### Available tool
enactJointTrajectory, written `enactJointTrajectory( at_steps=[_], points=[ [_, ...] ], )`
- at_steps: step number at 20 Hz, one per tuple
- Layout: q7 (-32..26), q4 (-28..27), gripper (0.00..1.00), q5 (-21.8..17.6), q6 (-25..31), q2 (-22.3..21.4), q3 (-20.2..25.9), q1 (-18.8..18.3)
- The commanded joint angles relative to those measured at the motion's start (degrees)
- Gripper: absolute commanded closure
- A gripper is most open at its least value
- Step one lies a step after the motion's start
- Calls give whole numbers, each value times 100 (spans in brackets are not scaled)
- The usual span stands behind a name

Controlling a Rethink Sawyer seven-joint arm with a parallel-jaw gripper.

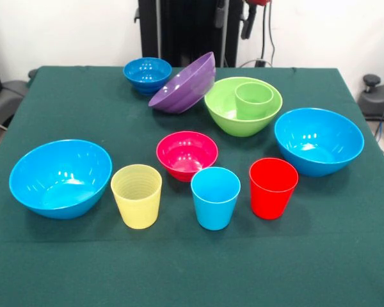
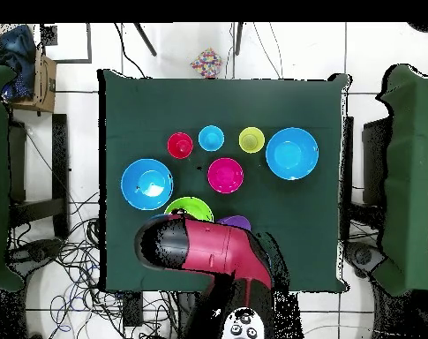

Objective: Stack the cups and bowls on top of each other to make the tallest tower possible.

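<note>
The green cup (image 1: 254, 99) stands inside the large lime-green bowl (image 1: 225, 116), the only stacked pair. The purple bowl (image 1: 184, 86) is tilted on its side between that bowl and the small dark blue bowl (image 1: 147, 72). The pink-red bowl (image 1: 187, 153) sits mid-table. The yellow (image 1: 136, 195), light blue (image 1: 215, 197) and red (image 1: 272, 187) cups stand upright in a front row. Large light blue bowls sit at the left (image 1: 61, 178) and right (image 1: 319, 141). My gripper (image 1: 246, 24) shows only as a dark and red part at the top edge, above and behind the bowls.
In the overhead view my red and black arm (image 2: 208, 252) lies over the table's base-side edge and hides part of the lime-green bowl (image 2: 189, 209) and purple bowl (image 2: 236, 221). Chairs and cables surround the green-clothed table (image 2: 129, 106).
</note>
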Motion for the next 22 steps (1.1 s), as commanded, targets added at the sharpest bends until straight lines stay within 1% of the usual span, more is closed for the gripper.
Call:
enactJointTrajectory(
  at_steps=[1,4,8,11,18,20,22],
  points=[
    [199,-785,0,-284,1123,60,185,119],
    [234,-915,0,-279,1339,44,184,136],
    [335,-836,0,-250,1368,-39,179,211],
    [416,-921,0,-252,1436,-44,173,282],
    [438,-1111,0,-224,1392,196,232,278],
    [386,-1155,0,-227,1315,296,271,219],
    [323,-1344,0,-216,1403,414,304,120]
  ],
)
